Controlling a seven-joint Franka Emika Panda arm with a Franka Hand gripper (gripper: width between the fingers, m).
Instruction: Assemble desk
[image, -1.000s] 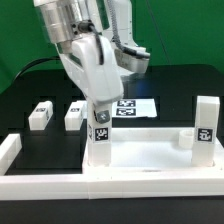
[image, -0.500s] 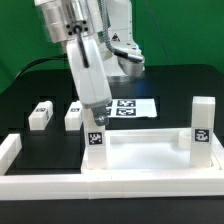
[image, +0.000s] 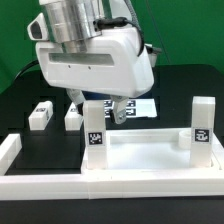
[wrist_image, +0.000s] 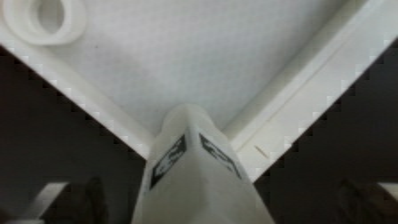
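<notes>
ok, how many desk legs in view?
4: one upright leg at the tabletop's corner on the exterior view's left, another upright leg on its right, two loose legs on the table further left. Arm may hide others.

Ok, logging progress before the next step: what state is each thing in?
tabletop: flat, rim up.
upright leg on the exterior view's left: standing at its tabletop corner.
upright leg on the exterior view's right: same.
loose legs: lying apart, unmounted.
gripper: open, straddling the first upright leg.
</notes>
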